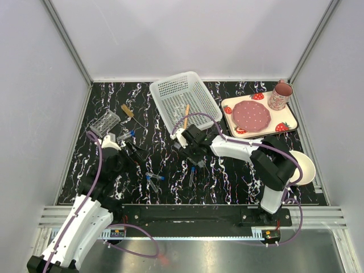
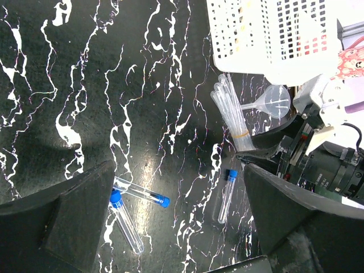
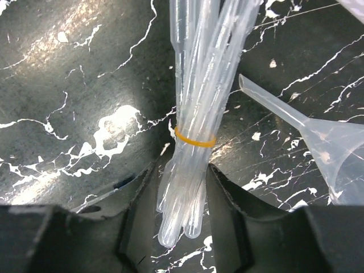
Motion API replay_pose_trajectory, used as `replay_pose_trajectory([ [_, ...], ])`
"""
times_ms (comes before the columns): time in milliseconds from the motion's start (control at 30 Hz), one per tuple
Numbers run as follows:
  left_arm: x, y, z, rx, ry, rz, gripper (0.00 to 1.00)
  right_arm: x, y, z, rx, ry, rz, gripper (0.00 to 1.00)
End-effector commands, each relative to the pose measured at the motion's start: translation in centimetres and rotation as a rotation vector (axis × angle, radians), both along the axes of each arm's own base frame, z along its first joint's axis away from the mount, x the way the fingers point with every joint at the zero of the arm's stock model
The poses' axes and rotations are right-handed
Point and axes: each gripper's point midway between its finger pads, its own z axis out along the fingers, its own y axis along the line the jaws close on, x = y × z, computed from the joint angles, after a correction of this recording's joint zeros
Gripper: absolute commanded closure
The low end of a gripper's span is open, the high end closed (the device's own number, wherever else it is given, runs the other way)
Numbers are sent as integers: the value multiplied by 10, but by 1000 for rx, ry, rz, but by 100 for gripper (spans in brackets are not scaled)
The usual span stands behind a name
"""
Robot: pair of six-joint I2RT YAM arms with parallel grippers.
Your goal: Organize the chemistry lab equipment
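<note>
A bundle of clear thin droppers (image 3: 196,114) tied with an orange band (image 3: 194,140) lies on the black marbled table. My right gripper (image 3: 181,193) is closed on its bulb end, both fingers touching it. The clear funnel (image 3: 330,148) lies just to its right. In the top view the right gripper (image 1: 192,149) is below the white basket (image 1: 185,99). My left gripper (image 2: 177,187) hangs open above blue-capped tubes (image 2: 139,192), (image 2: 126,224), (image 2: 226,196) and holds nothing. The clear tube rack (image 1: 105,122) lies at the left. The squeeze bottle is out of view.
A wooden stick (image 1: 186,110) lies in the basket and an orange-handled one (image 1: 127,111) lies on the table by the rack. The strawberry tray (image 1: 290,116) with a pink plate and the mug (image 1: 280,95) sit at the back right. A cream bowl (image 1: 304,168) is at the right edge.
</note>
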Motion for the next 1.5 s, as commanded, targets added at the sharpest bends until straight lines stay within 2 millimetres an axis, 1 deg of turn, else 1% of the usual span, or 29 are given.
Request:
replay_pose_trajectory([
  [0,5,2,7,-9,-37,18,1,20,9,15,3,-84,-15,58],
  [33,4,2,6,-8,-34,18,1,21,10,18,4,-91,-13,62],
  [100,3,2,4,-6,-26,16,1,22,9,21,5,-100,-12,65],
  [233,2,2,3,-4,-22,12,1,23,9,37,23,-126,11,68],
  [333,2,2,3,-2,-21,11,1,13,13,49,63,-108,61,69],
  [400,3,2,3,0,-19,9,1,1,16,54,95,-75,105,70],
  [533,3,2,3,8,-15,7,1,-14,18,76,147,-70,203,70],
  [633,4,5,9,27,-21,11,1,-27,19,93,174,-56,309,70],
  [667,5,6,17,32,-35,13,1,-32,16,97,168,-46,326,70],
  [700,4,6,20,36,-40,10,1,-33,17,109,178,-71,363,70],
  [733,6,11,27,57,-51,26,1,-38,18,114,193,-60,399,70],
  [767,5,12,31,67,-57,27,1,-44,13,118,182,-44,418,70],
  [800,6,14,36,76,-64,32,1,-43,14,130,193,-68,440,70],
  [867,6,18,49,94,-90,41,1,-48,11,142,192,-60,464,70],
  [900,6,19,53,97,-99,44,1,-41,13,160,217,-92,461,69],
  [933,5,22,59,105,-108,51,1,-37,13,170,228,-106,452,69],
  [967,5,23,61,107,-113,54,1,-29,15,189,249,-140,445,69],
  [1000,5,24,64,107,-121,57,1,-22,15,198,262,-155,424,69],
  [1033,5,24,68,106,-133,62,1,-7,9,208,279,-173,383,69],
  [1067,4,25,70,105,-138,63,1,1,8,218,299,-186,361,69],
  [1100,4,25,71,103,-141,64,1,16,9,235,332,-209,319,69],
  [1167,3,25,74,99,-147,65,1,43,-2,249,364,-228,240,68],
  [1200,2,25,74,98,-146,63,1,57,0,257,385,-230,199,68],
  [1267,2,24,74,95,-145,61,1,81,-5,274,416,-266,130,68],
  [1300,1,24,74,93,-145,60,1,92,-3,265,418,-240,87,68],
  [1367,1,23,73,89,-142,57,1,113,-6,270,428,-264,26,68],
  [1400,1,23,73,88,-142,56,1,124,-3,258,425,-237,-6,68],
  [1433,0,22,72,85,-139,51,1,131,-3,254,418,-233,-25,67],
  [1467,0,21,72,83,-139,48,1,138,-2,258,426,-240,-44,67],
])
